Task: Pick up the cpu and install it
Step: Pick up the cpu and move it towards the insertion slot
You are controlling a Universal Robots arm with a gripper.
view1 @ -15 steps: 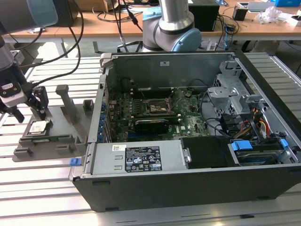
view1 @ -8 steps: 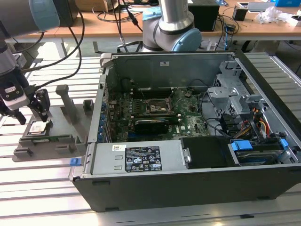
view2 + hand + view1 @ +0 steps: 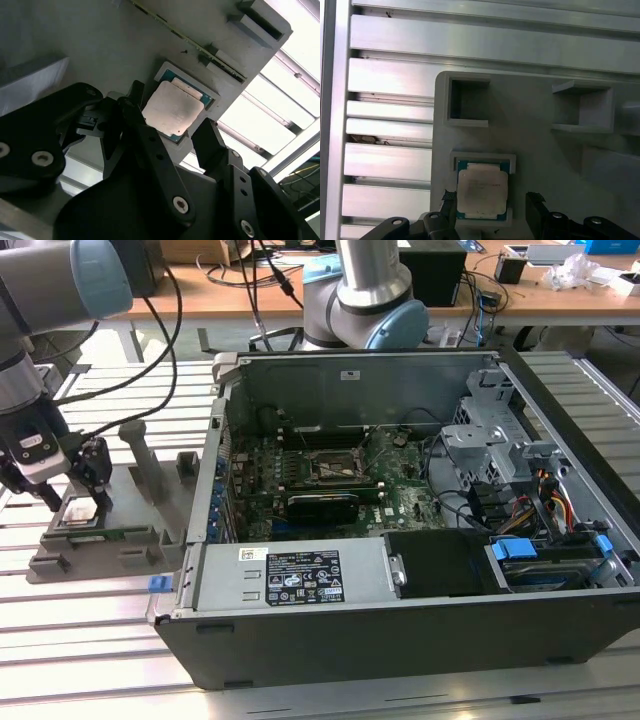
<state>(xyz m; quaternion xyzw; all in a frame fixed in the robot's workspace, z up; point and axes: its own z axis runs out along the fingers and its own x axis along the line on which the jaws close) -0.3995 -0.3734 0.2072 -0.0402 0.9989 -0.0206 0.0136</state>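
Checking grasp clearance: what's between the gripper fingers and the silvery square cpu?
Only the grey holder's pocket rim; nothing loose. The black gripper straddles the silvery square cpu in both wrist views.

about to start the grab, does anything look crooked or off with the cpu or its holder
Nothing stands out. The cpu lies flat and square in its recess in the grey holder, with the open hand straddling it.
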